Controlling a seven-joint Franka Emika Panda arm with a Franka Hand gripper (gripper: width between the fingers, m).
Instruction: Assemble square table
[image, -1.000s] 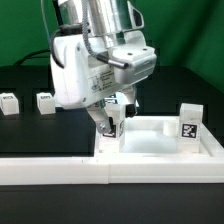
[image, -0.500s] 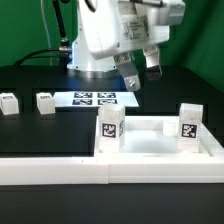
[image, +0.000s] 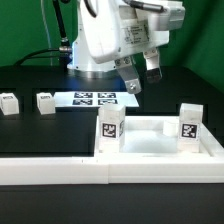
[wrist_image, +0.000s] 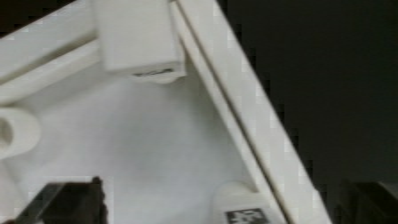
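Up went the hand (image: 142, 78), wide open and holding nothing. Two legs (image: 110, 128) stand on the one table top (image: 160, 153), two loose legs (image: 44, 101) sit on the surface (image: 40, 132)

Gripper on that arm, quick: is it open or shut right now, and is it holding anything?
Gripper: open, jaws spread wide, holding nothing.

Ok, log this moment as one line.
tool: open, empty, above table top | upright legs on top's corners: two | loose legs on exterior view's left: two
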